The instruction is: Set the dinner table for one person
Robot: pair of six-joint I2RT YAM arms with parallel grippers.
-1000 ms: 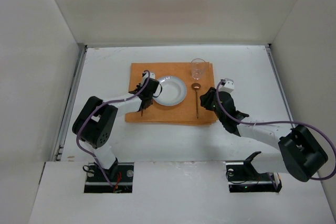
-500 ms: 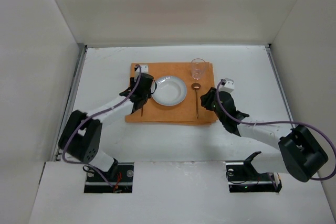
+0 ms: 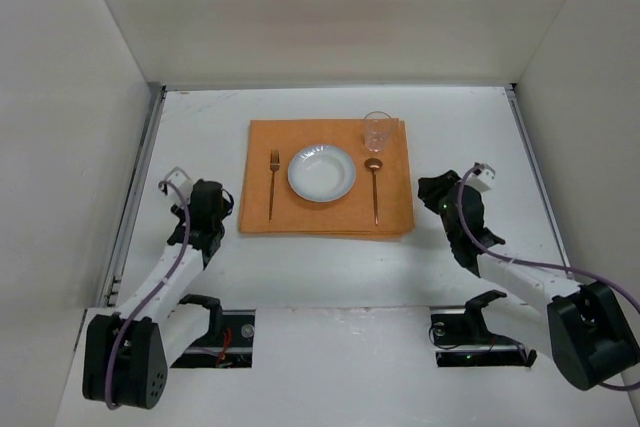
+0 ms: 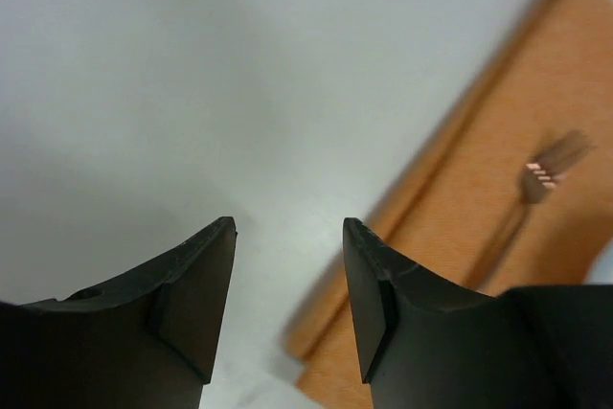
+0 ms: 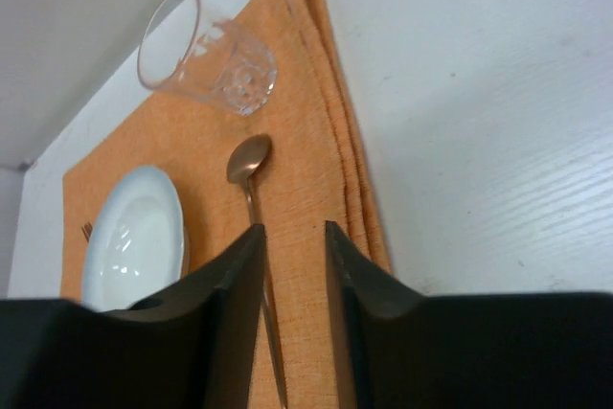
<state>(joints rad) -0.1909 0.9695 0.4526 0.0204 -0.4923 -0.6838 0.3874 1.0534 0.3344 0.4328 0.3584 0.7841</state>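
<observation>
Locating the left gripper (image 3: 212,205) low over the near-left part of the dinner table (image 3: 200,127), just off the near-left corner of the orange mat (image 3: 390,219). Showing jaws spread wide in the left wrist view, pinching nothing, with bare white surface and the corner of the orange mat showing between them.

Locating the right gripper (image 3: 437,193) opposite, just off the right edge of the orange mat. Showing jaws parted narrowly in the right wrist view, gripping nothing, with the spoon handle lying beyond the gap and not between the fingers.

Moving farther: noting the orange mat lying flat across the middle of the dinner table. Carrying the fork (image 3: 272,183) on the left, the plate (image 3: 322,173) in the centre and the spoon (image 3: 374,189) on the right, each apart from the next. Noting the glass (image 3: 378,132) standing upright at the far-right corner of the orange mat, just beyond the spoon bowl.

Judging the step: closing out the setting, with every piece apparently placed.

Judging the next move: calling for no further grasp. Parking both arms clear of the orange mat, and keeping the right gripper away from the glass and spoon.
</observation>
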